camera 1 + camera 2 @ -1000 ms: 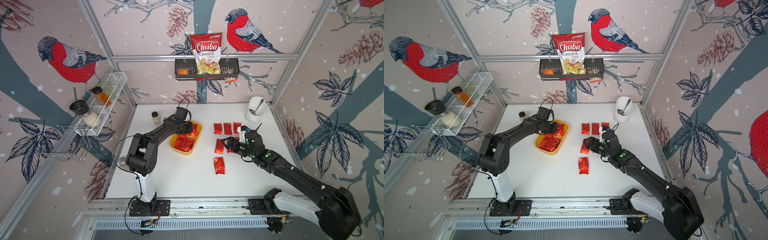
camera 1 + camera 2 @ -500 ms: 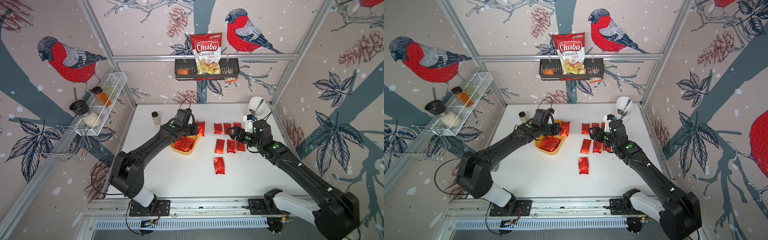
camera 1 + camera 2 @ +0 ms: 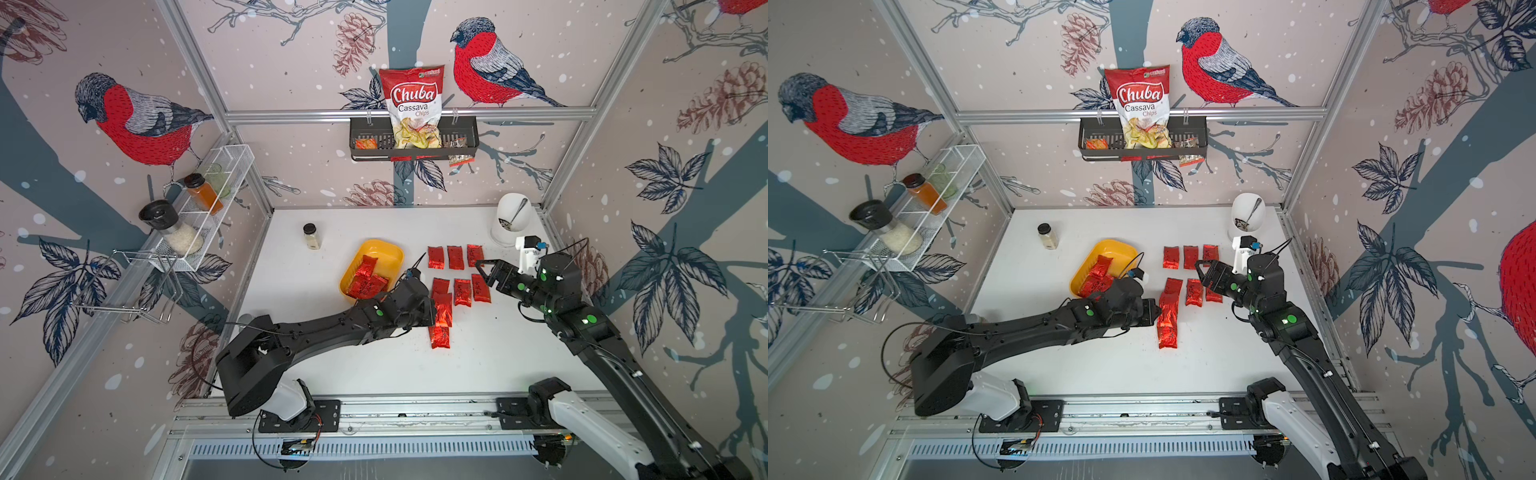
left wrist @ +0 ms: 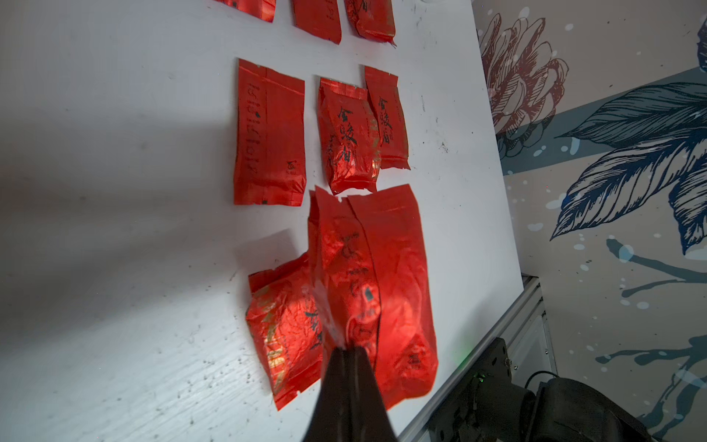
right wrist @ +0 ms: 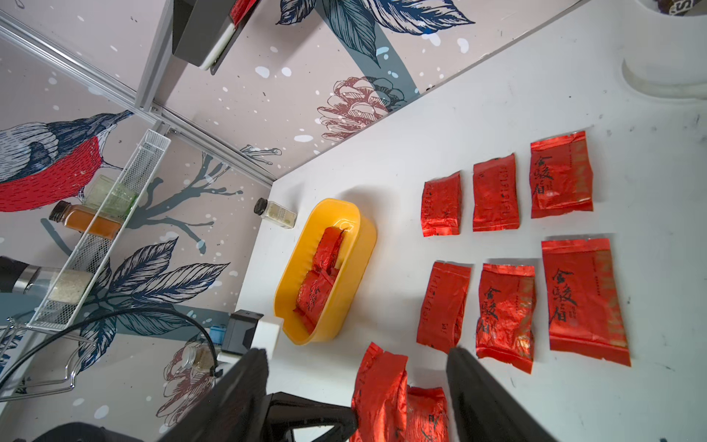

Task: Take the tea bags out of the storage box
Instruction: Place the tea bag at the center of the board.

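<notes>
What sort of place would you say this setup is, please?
Likely a robot test cell dressed as a kitchen corner: aluminium frame, wallpapered panels, a wire spice rack, and a hanging snack basket.

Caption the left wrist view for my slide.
Shut left end effector pinches a crinkled red foil tea bag over another, beside two rows on white table.

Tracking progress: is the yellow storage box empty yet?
Not empty: several red tea bags lie inside the storage box.
</notes>
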Available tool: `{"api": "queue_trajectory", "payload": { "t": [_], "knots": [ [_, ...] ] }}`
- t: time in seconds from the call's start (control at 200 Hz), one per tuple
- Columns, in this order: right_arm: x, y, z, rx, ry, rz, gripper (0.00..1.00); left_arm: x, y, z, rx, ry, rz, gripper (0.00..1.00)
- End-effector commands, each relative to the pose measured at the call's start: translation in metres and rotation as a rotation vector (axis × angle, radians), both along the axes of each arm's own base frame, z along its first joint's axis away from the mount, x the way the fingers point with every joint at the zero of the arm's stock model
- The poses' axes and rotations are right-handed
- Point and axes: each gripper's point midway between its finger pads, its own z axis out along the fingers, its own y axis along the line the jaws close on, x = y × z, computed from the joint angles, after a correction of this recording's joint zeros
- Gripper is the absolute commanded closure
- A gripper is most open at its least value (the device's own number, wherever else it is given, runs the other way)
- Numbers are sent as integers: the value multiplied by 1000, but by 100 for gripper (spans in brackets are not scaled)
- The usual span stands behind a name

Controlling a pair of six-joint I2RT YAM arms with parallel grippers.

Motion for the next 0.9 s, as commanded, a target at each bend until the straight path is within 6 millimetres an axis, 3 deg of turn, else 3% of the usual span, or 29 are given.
{"api": "queue_trajectory", "payload": {
  "t": [0.0, 0.14, 0.165, 0.255, 0.475, 0.78, 0.895],
  "knots": [
    [-5, 1, -2, 15, 11, 13, 21, 4, -22, 2, -52, -11, 42, 100],
    [-7, 0, 0, 21, 4, 12, 21, -2, -45, -22, -27, 21, 14, 100],
    [-8, 0, 0, 19, 5, 14, 21, 1, -55, -15, -44, 14, 9, 100],
    [-9, -1, 2, 16, 0, 11, 21, -2, -66, -25, -39, 34, -1, 100],
    [-10, -5, 2, 12, -7, 2, 21, -15, -77, -45, -16, 70, 0, 100],
    [-7, -5, 0, 22, -4, 2, 21, -22, -83, -59, -11, 109, -14, 100],
    [-7, -5, 1, 21, -7, 2, 21, -22, -83, -55, -10, 97, -26, 68]
  ]
}}
